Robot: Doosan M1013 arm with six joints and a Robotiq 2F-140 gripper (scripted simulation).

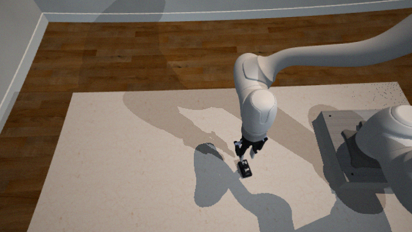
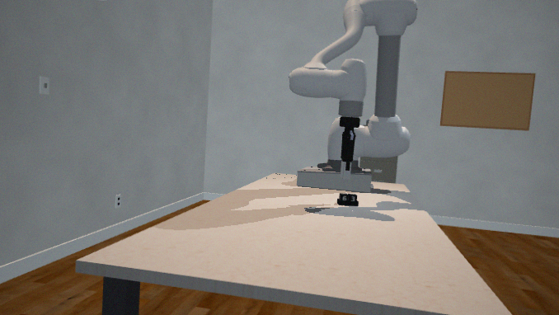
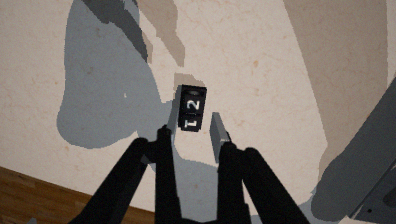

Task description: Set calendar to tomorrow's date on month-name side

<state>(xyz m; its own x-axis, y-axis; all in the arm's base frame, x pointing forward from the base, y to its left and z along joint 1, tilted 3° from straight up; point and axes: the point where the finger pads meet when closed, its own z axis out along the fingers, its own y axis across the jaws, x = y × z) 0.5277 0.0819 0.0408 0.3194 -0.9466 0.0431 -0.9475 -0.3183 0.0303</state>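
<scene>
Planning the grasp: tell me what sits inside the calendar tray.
Two dark cubes stand side by side in the tray, top faces reading 1 and 2. The tray floor beneath them is covered. The gripper, partly closed and holding nothing, hovers above.

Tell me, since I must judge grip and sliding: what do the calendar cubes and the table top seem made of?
Calendar cubes: probably hard plastic or painted wood, matte black faces with crisp white digits. Table top: looks like polished stone or laminate, pale beige with faint mottling.
</scene>
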